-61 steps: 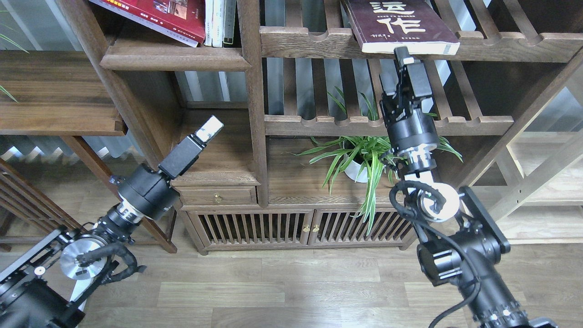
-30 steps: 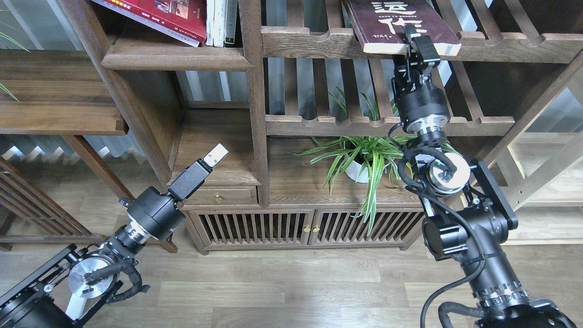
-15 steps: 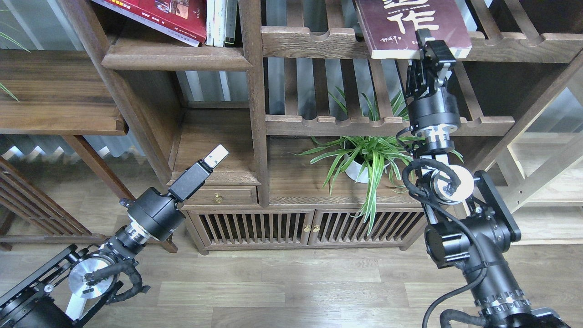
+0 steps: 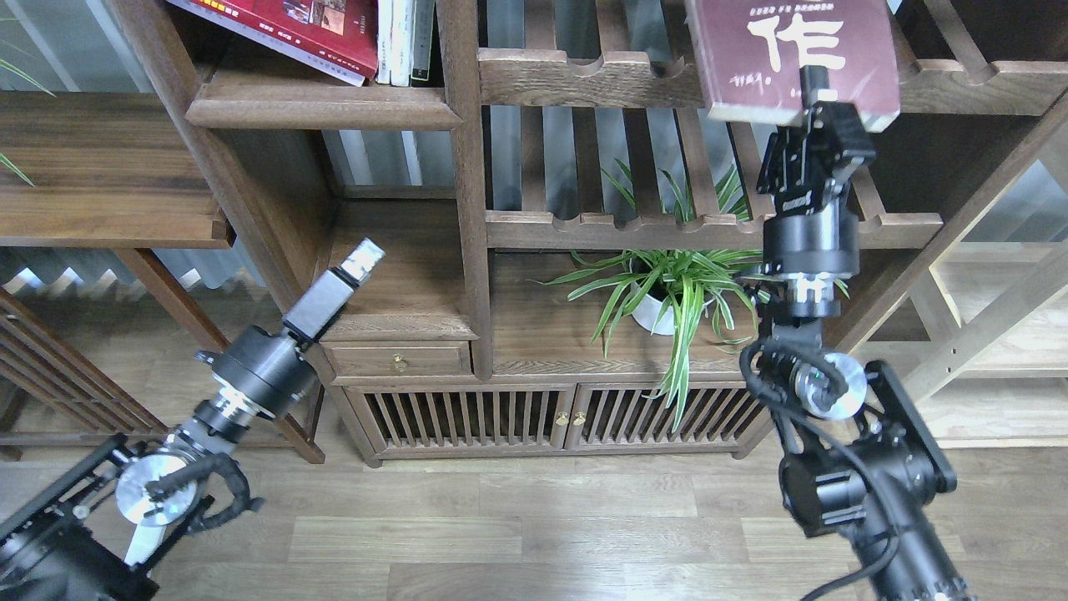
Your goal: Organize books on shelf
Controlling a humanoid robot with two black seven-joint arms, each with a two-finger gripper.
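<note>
The maroon book (image 4: pixel 784 50) with big cream characters is at the top right, in front of the upper slatted rack (image 4: pixel 584 79). My right gripper (image 4: pixel 816 93) reaches up and is shut on the book's lower edge. The red book (image 4: pixel 292 29) with photos lies tilted on the solid dark-brown shelf (image 4: pixel 321 108) at the top left. My left gripper (image 4: pixel 361 259) is shut and empty, low in front of the small cabinet top, well below that shelf. The white-lilac book is out of view.
Thin pale upright books (image 4: pixel 402 42) stand right of the red book. A potted spider plant (image 4: pixel 667 288) sits under the lower slatted rack (image 4: pixel 709 227). A post (image 4: pixel 463 167) divides the bays. A wide wooden board (image 4: pixel 108 192) juts out at the left.
My right gripper closed on the maroon book's lower edge, then carried it right and nearer, partly off the rack. My left gripper has shifted left and slightly down.
</note>
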